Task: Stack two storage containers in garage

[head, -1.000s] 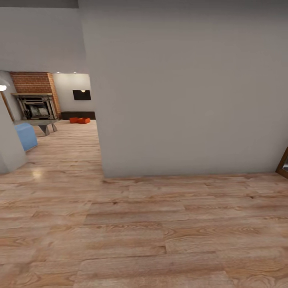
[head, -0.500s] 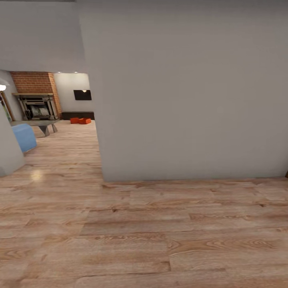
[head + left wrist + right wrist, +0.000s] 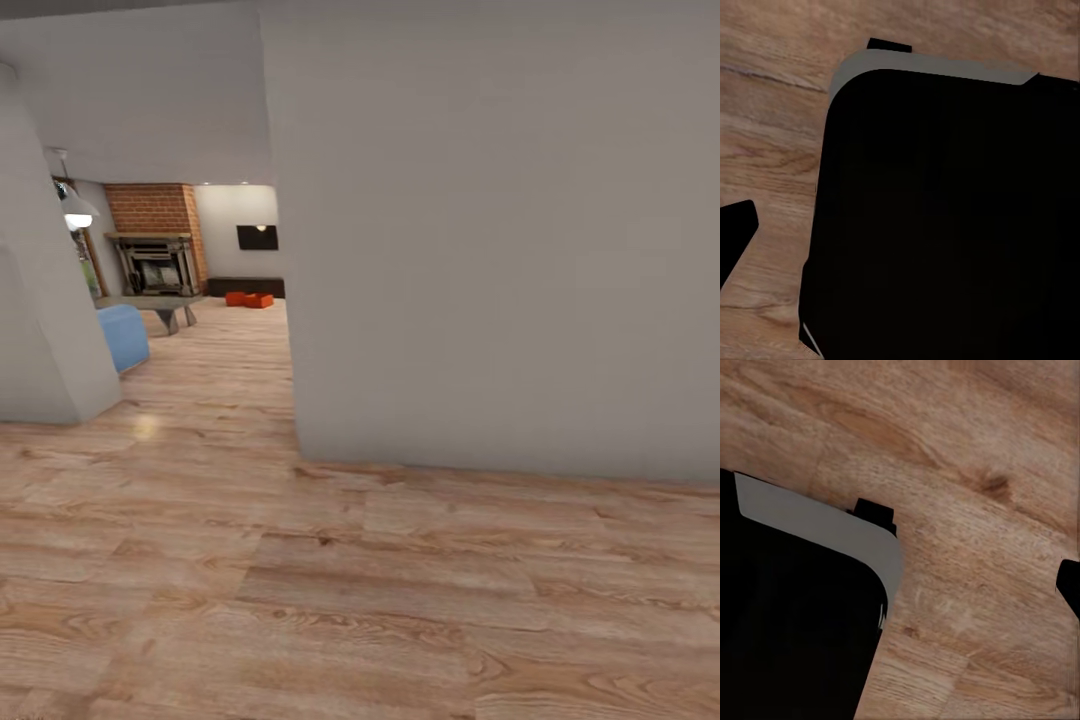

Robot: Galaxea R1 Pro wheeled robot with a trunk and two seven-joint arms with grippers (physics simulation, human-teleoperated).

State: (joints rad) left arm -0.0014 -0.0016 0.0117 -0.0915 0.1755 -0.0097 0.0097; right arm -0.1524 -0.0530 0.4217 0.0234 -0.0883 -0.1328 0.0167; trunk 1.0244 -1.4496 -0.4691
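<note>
Meanwhile the robot is facing a grey wall — the two bins are lying far ahead-left of both grippers, past the doorway, beside the fireplace; whether either gripper is spread, I cannot tell

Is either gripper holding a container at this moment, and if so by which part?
Not the containers: both storage containers sit on the wood floor far down the room. Whether the grippers are open or shut cannot be told.

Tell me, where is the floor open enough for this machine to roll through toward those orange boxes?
The light wood plank floor lies bare in front, and a strip runs on between the big pale grey wall and the blue seat. It gets crowded near the two orange-red storage bins, by the grey low table and red-brick fireplace.
</note>
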